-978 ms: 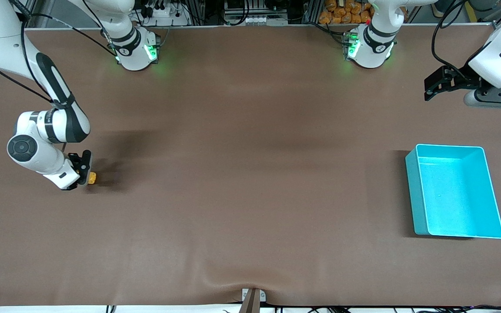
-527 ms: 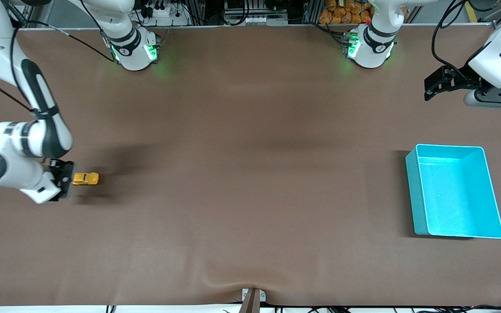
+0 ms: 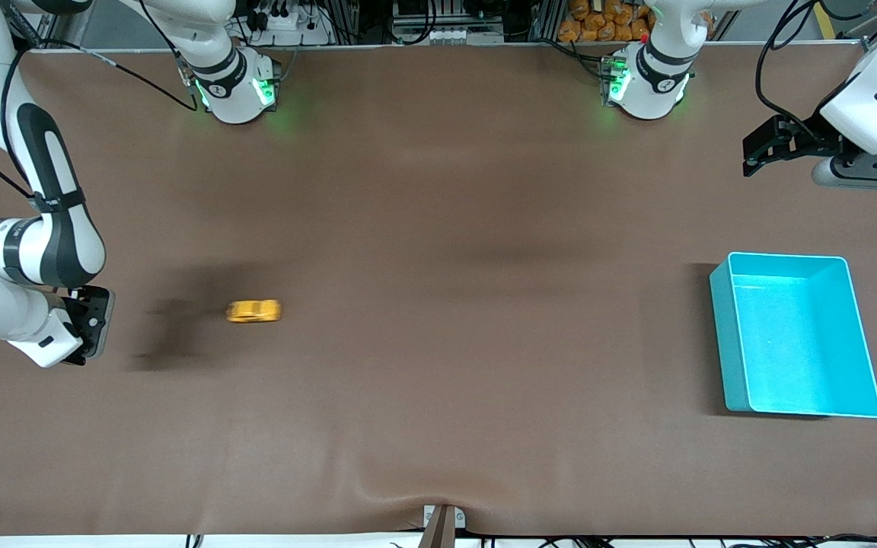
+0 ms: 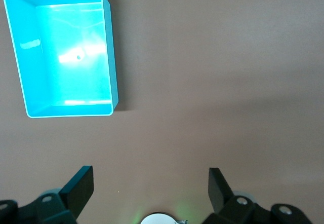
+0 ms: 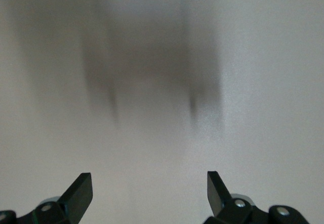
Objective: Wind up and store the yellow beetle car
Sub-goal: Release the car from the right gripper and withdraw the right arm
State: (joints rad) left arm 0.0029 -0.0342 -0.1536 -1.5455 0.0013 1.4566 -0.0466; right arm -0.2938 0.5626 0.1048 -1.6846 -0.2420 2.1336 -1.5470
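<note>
Two grippers hang over the brown table (image 3: pixel 438 228) with their fingers spread wide and nothing held between them. Going from the right arm's end across the front view, the right gripper (image 3: pixel 88 323) comes first, low over the table edge at that end, its black fingers (image 5: pixel 78 193) parted and bare; its own wrist view shows only plain tabletop and soft shadow between them. Just past it toward the left arm's end slides the yellow beetle car (image 3: pixel 254 311), a tiny yellow-orange toy on the table, clear of the right gripper and untouched, streaked with blur along its length. A dark shadow lies on the table between the gripper and the car. Much farther toward the left arm's end stands the teal bin (image 3: pixel 795 335), a rectangular open tub with nothing visible in it but glare, well apart from the car. The left gripper (image 3: pixel 770 148) waits above the table at that end, over bare tabletop and not over the bin, which lies nearer the front camera than the spot beneath it. Its wrist view shows the spread fingers (image 4: pixel 81 188) framing bare table, with the bin (image 4: pixel 109 46) farther off.
</note>
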